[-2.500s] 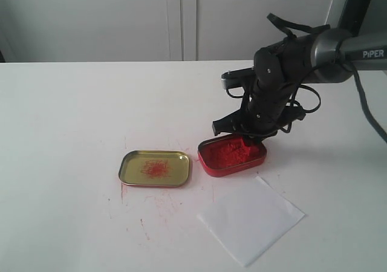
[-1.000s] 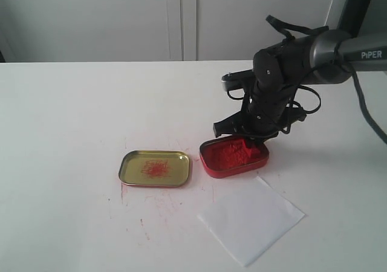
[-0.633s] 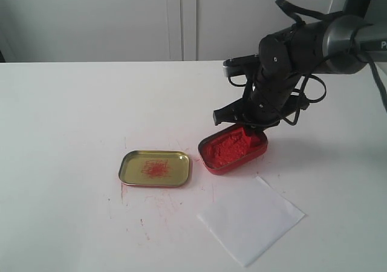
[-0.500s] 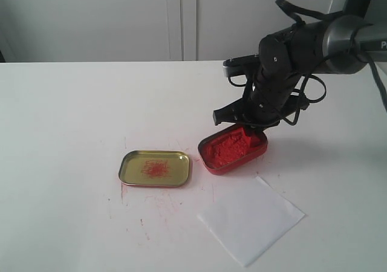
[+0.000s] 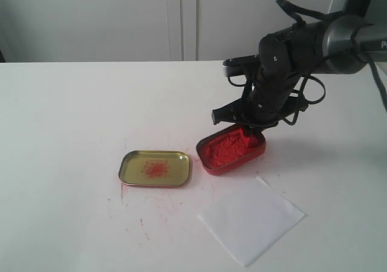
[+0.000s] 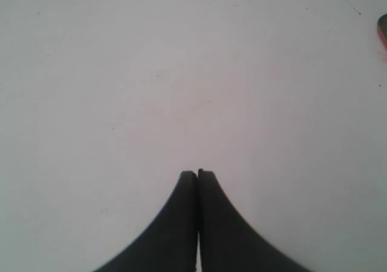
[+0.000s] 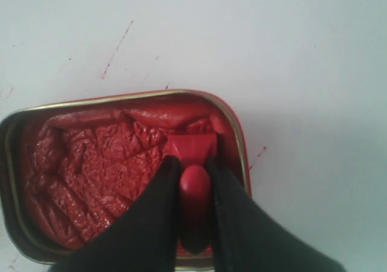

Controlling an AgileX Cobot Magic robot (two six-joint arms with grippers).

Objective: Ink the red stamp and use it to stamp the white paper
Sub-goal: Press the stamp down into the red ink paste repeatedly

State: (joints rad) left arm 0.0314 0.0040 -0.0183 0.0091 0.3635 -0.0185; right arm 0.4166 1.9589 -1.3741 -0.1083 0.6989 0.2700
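White worktop (image 5: 72,115) before pale cabinet doors (image 5: 181,18). On it, the right tool (image 7: 192,163), jaws clamped on the knob of the small red plastic stamp (image 7: 192,146), holds the square block down in the paste of the red rounded-rectangle ink tin (image 5: 208,162). Outward, the thin white square paper (image 5: 251,219) lies near the tin, camera-side in the exterior view, one corner toward it; the right arm is judged nearer. Beyond, the left tool (image 6: 198,175), jaws together and empty, hangs over bare worktop.
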